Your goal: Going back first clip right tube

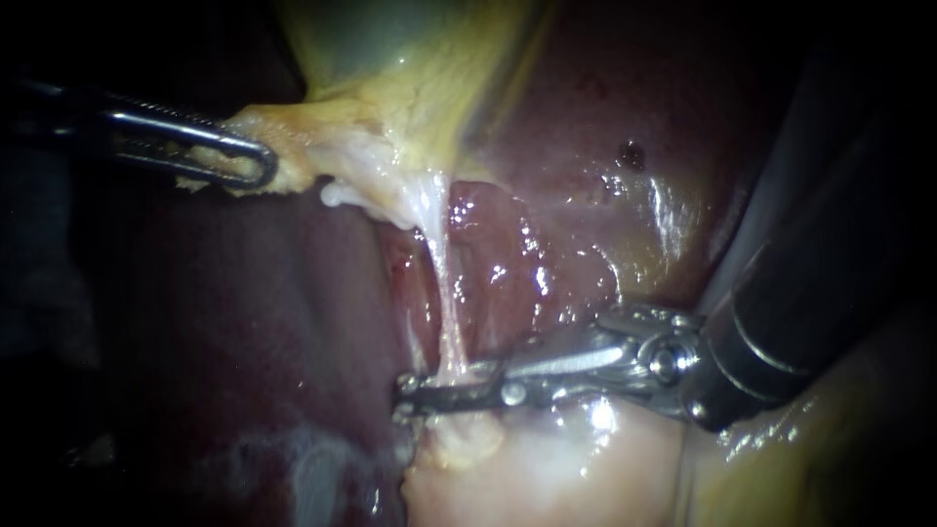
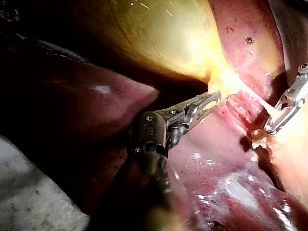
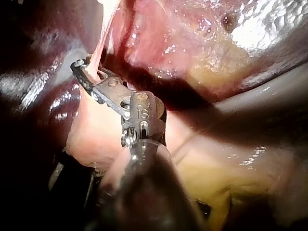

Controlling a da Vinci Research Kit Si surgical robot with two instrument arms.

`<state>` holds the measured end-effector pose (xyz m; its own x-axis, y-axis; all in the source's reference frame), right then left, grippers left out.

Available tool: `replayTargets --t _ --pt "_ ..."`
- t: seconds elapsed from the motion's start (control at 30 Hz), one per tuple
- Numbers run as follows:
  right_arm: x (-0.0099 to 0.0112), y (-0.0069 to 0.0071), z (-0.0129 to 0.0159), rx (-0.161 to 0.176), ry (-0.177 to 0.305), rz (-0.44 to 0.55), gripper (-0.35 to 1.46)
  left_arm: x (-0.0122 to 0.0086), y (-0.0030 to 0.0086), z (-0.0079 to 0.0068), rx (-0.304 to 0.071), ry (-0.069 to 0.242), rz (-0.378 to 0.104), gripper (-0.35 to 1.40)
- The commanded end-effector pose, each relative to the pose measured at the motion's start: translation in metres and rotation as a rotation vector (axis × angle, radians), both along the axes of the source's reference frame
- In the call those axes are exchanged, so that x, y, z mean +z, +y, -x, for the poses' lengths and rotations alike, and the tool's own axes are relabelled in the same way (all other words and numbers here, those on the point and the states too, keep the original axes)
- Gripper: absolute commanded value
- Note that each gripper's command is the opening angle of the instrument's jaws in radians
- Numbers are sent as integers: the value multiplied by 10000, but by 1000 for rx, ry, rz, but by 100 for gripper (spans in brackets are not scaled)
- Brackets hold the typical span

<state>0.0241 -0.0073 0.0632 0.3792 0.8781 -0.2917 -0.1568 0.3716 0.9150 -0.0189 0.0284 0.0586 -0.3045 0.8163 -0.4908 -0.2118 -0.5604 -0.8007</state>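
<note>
**Tube [image 1: 444,293] clamped low, retreat to come**

It runs pale and taut from the gallbladder [image 1: 390,59] down across the liver [image 1: 586,146]. Our right instrument [image 1: 402,395] has its jaws nearly together across the lower end, touching it from both sides. We see no clip (the jaws hide that spot). Our left instrument [image 1: 249,166] pinches the gallbladder's yellow edge, jaws closed on it. We judge the withdrawal not yet begun: next the right jaws must part and slide straight back without dragging the tube.
</note>
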Motion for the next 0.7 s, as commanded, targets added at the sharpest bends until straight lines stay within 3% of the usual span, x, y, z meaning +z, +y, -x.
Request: replayTargets --t 0.03,0.23,0.3,0.43,0.5,0.7 --pt "1 0 0 0 1 0 -35 0 0 0 0 0 0 -35" --pt "2 0 0 3 6 -1 -33 0 0 0 0 0 0 -35" --pt "3 -1 -1 3 21 15 3 0 0 0 0 0 0 -35" --pt "6 -1 -7 19 58 34 37 0 0 0 0 0 0 -35" --pt "7 0 -9 33 78 31 42 0 0 0 0 0 0 -35" --pt "8 0 -12 34 81 37 46 0 0 0 0 0 0 -35"
